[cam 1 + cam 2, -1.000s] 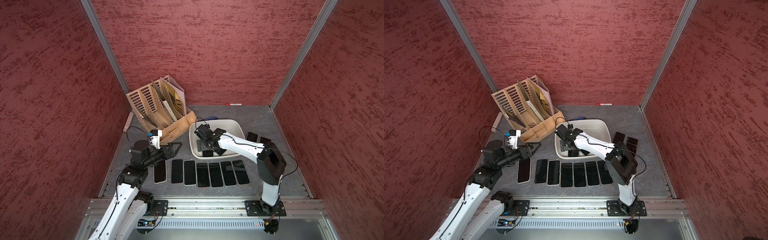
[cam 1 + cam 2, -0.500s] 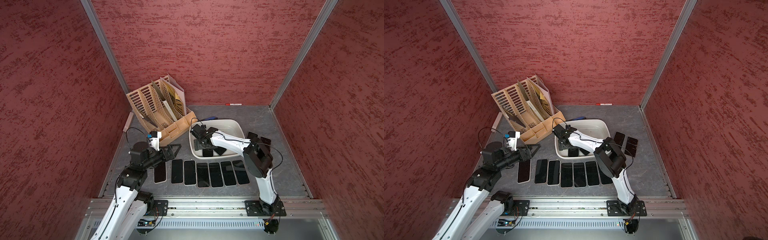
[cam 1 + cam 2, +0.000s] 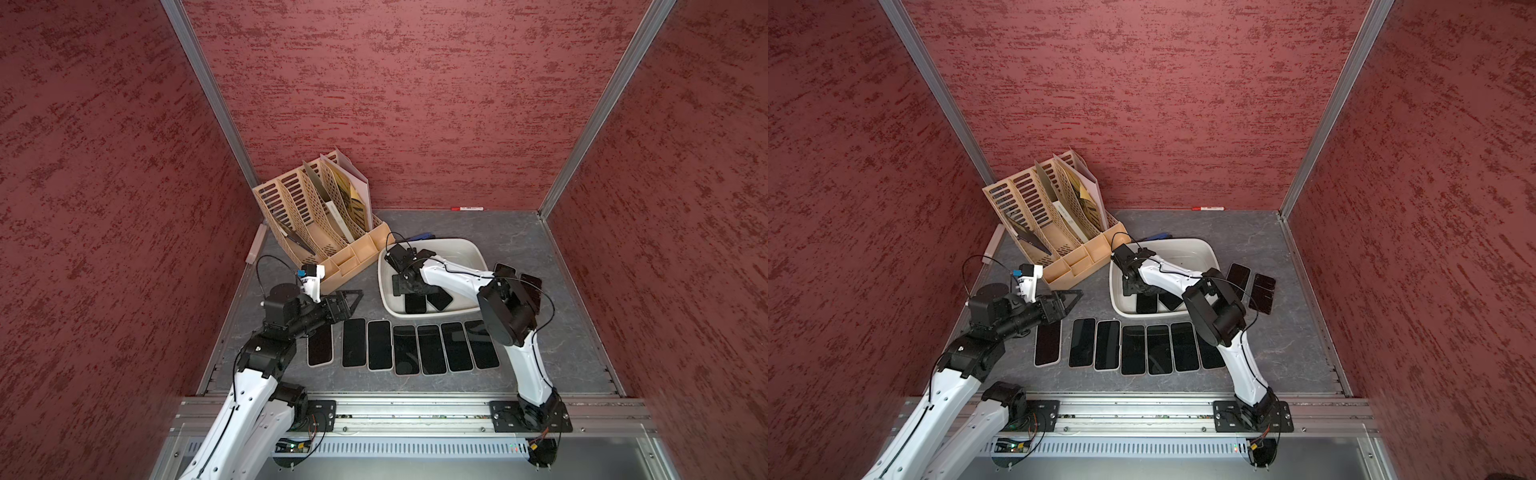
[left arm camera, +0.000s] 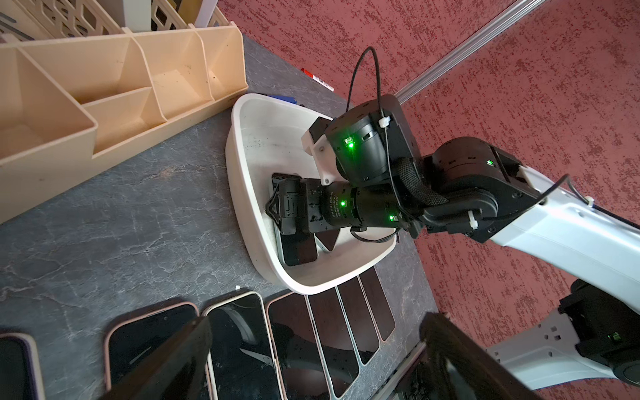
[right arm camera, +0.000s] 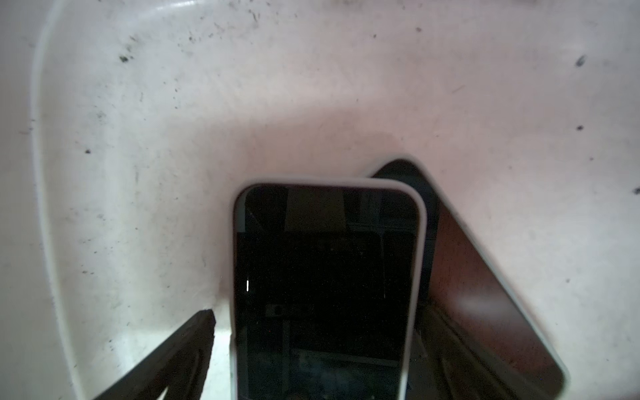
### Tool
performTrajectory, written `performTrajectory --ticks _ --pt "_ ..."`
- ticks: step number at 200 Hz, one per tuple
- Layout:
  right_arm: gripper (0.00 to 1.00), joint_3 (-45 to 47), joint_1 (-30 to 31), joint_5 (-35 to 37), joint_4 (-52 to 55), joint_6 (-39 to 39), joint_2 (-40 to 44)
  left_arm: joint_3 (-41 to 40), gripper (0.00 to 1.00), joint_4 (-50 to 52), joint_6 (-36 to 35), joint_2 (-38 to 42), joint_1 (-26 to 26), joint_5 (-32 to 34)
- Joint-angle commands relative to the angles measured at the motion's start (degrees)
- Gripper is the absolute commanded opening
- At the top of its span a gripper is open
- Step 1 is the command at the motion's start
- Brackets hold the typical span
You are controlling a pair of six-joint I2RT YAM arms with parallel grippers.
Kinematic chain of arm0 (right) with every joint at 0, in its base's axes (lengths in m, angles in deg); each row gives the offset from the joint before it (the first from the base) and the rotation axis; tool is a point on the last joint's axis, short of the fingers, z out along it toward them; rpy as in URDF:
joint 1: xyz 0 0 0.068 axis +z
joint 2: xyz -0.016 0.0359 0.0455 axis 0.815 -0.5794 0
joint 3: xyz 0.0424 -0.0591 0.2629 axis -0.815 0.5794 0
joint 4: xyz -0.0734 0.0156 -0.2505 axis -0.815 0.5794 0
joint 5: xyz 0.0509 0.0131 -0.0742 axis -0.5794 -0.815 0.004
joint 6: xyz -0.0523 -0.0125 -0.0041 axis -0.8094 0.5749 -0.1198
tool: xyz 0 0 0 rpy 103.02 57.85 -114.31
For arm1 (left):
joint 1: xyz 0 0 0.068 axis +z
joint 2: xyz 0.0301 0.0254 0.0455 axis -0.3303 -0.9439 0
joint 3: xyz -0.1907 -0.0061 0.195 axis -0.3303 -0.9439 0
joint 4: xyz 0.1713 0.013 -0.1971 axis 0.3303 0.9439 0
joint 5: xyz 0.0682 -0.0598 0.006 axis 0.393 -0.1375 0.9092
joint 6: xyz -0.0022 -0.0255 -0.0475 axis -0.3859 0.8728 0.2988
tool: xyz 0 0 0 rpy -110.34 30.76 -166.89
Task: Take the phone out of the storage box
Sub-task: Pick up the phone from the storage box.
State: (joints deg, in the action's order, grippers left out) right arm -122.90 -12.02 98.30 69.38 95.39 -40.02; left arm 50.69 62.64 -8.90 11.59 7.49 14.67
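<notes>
Top view, right end effector shifted (spread)

Off-white storage box, white-edged phone inside, overlapping second phone

Both top views look steeply down from high over the near rail, far enough off to hold the whole table, the storage box just right of centre and the file organizer up and left of it; they share almost the entire scene, shifted slightly sideways. The left wrist camera sits low over the table, looking across the row of phones along the frame's bottom toward the storage box and the right arm at centre. The right wrist camera is very close, inside that same box, facing its floor and a phone at lower centre.
</notes>
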Motion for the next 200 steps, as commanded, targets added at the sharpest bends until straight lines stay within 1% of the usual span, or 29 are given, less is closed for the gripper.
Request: performTrajectory --ticks 1,37,50,90,95,104,114,126,140,166,200 --pt "0.98 -1.95 -0.48 -0.16 1.53 0.19 -1.32 -0.27 1.00 -0.38 -1.35 0.07 0.45 0.61" --pt "0.98 -1.93 -0.82 -0.99 1.72 0.11 -2.59 -0.23 1.00 -0.38 -1.65 -0.03 0.41 0.73" --pt "0.97 -1.93 -0.82 -1.16 1.82 -0.11 -3.12 -0.16 1.00 -0.40 -1.67 -0.11 0.46 0.85" --pt "0.85 -1.87 -0.92 -1.68 2.18 -0.73 -3.99 -0.18 1.00 -0.52 -1.56 -0.54 0.54 0.86" --pt "0.83 -1.88 -0.91 -1.64 2.33 -0.78 -3.89 -0.14 1.00 -0.52 -1.45 -0.56 0.54 0.86" --pt "0.74 -1.93 -0.95 -1.56 2.43 -0.94 -3.55 -0.26 1.00 -0.78 -1.30 -0.64 0.54 0.82" --pt "0.69 -1.93 -0.99 -1.38 2.46 -1.36 -2.74 -0.36 1.00 -1.06 -1.21 -0.77 0.52 0.44" --pt "0.63 -1.87 -1.08 -0.93 2.40 -1.66 -1.29 -0.56 1.00 -2.83 -0.70 -1.66 0.45 -1.76" --pt "0.62 -1.92 -1.47 -0.50 2.45 -1.90 1.01 -0.43 1.00 -5.53 0.29 -3.65 -0.17 -4.72" --pt "0.61 -2.02 -3.10 -0.38 2.39 -1.93 6.82 1.29 1.00 -8.41 0.01 -8.44 -4.46 -5.11" --pt "0.61 -1.87 -7.63 -2.09 3.22 -2.35 15.01 4.55 1.00 -13.24 -2.22 -15.93 -16.33 0.11"
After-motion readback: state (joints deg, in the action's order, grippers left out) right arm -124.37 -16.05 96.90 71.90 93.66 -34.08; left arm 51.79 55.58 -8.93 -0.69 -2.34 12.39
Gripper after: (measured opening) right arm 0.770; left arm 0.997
